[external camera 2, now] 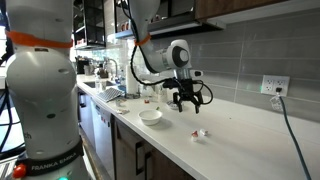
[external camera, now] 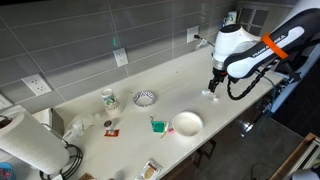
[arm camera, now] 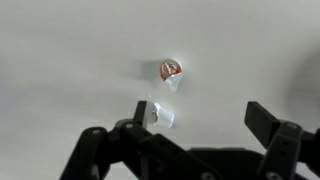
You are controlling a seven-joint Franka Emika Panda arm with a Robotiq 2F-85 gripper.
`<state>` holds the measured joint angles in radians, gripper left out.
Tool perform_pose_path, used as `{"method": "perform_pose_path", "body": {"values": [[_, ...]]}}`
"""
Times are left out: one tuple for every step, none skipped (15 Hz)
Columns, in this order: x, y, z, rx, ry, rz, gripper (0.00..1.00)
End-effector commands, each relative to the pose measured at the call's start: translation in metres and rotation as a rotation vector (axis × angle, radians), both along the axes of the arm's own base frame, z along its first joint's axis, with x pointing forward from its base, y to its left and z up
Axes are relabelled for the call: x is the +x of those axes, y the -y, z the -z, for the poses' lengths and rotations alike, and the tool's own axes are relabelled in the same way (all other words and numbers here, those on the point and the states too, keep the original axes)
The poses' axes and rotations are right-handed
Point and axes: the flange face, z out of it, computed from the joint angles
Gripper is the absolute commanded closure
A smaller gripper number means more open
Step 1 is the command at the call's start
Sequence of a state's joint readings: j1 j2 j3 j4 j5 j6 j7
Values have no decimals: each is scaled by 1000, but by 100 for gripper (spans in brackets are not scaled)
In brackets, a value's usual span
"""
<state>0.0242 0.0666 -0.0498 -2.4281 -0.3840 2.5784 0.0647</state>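
My gripper (arm camera: 200,115) is open and empty, hanging a little above the white countertop (arm camera: 70,50). Two small white creamer cups lie under it. One cup with a red-printed lid (arm camera: 171,70) lies ahead of the fingers. The other (arm camera: 160,113) lies on its side right by the left finger. In both exterior views the gripper (external camera: 214,85) (external camera 2: 187,100) hovers over the counter, with the small cups (external camera: 209,95) (external camera 2: 200,133) on the surface close below it.
A white bowl (external camera: 187,123) (external camera 2: 150,116) stands near the counter's front edge. Further along are a green item (external camera: 157,125), a patterned dish (external camera: 145,98), a mug (external camera: 109,99) and a paper towel roll (external camera: 30,145). The tiled wall has outlets (external camera: 194,34).
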Motion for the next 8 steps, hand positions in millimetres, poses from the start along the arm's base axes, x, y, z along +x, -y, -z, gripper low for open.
{"method": "perform_pose_path", "body": {"values": [[-37,-6,-29,36,-4,12,0],[-42,-7,-37,39,1,14,0],[-50,-7,-45,34,7,24,0],[-26,-6,-31,23,12,16,0],[-29,-6,-38,23,22,15,0],[-29,-6,-40,23,27,15,0],[-29,-6,-39,23,25,15,0],[-28,-6,-37,23,21,16,0]]}}
